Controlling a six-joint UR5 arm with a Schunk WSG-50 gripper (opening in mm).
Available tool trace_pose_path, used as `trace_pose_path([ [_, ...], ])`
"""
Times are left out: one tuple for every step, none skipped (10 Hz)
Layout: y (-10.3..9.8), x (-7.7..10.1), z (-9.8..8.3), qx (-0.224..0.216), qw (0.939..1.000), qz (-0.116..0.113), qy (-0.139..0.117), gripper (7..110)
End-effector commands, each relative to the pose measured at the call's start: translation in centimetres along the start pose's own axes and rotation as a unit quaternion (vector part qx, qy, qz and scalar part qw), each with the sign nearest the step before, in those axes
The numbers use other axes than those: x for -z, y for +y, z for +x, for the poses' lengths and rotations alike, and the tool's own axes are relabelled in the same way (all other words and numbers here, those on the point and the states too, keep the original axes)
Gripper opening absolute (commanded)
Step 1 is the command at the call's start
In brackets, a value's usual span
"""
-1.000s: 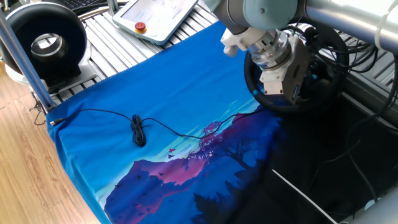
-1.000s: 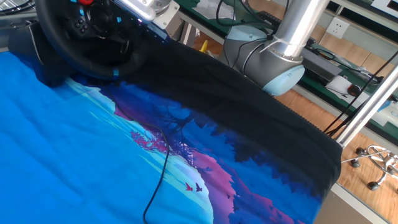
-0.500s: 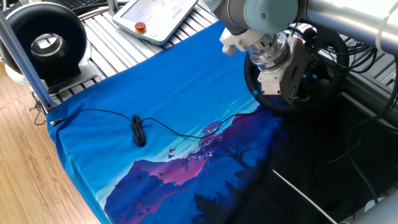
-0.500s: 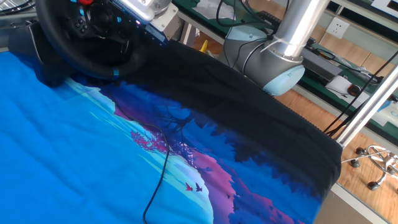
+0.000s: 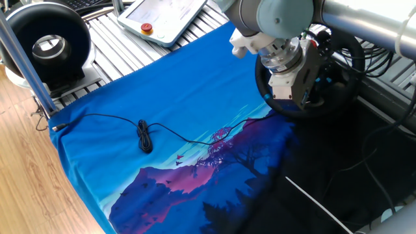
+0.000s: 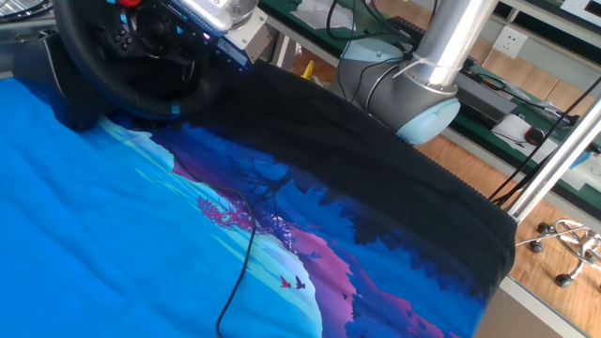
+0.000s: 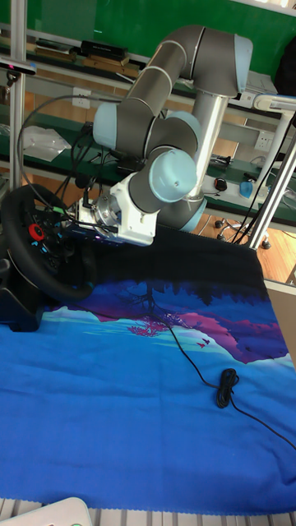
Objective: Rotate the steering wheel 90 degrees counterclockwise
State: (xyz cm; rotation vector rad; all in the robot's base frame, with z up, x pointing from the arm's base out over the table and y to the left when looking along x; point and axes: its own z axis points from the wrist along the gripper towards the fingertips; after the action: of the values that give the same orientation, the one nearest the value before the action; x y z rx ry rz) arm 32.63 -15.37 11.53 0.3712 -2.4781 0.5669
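Observation:
The steering wheel stands at the back right of the blue cloth, black padded rim facing the table. A blue stripe on its rim sits at the low point, and the red dial shows on the hub. My gripper reaches into the wheel's face near the hub and right rim. In the tall fixed view the gripper lies across the wheel. Its fingertips are hidden by the wrist and the rim, so open or shut does not show.
A thick black ring-shaped device with a white centre stands at the back left beside a metal post. A white teach pendant lies behind the cloth. A black cable coil rests on the cloth.
The gripper has shifted very slightly down and to the left at the wheel. The blue stripe on the rim stays in the same place.

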Motion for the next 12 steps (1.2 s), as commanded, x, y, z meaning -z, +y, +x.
trace_pose_path([
  [0.1,-0.1,1.6,0.008,0.9994,-0.007,0.032,7],
  [-0.1,-0.1,2.1,0.007,0.9991,-0.002,0.042,7],
  [-0.5,-0.1,2.5,0.004,0.9986,0.006,0.052,7],
  [-0.9,-0.2,2.6,-0.001,0.9983,0.015,0.056,7],
  [-1.4,-0.2,2.5,-0.007,0.9979,0.028,0.058,7],
  [-1.6,-0.2,2.7,-0.010,0.9976,0.032,0.061,7],
  [-1.7,-0.1,3.1,-0.013,0.9968,0.035,0.071,7],
  [-1.6,-0.1,3.3,-0.013,0.9966,0.034,0.074,7],
  [-1.6,0.0,3.2,-0.014,0.9967,0.033,0.073,7],
  [-1.6,0.0,3.3,-0.014,0.9965,0.035,0.074,7],
  [-1.7,0.0,3.4,-0.014,0.9963,0.037,0.076,7],
  [-1.7,0.0,3.4,-0.014,0.9962,0.037,0.077,7],
])
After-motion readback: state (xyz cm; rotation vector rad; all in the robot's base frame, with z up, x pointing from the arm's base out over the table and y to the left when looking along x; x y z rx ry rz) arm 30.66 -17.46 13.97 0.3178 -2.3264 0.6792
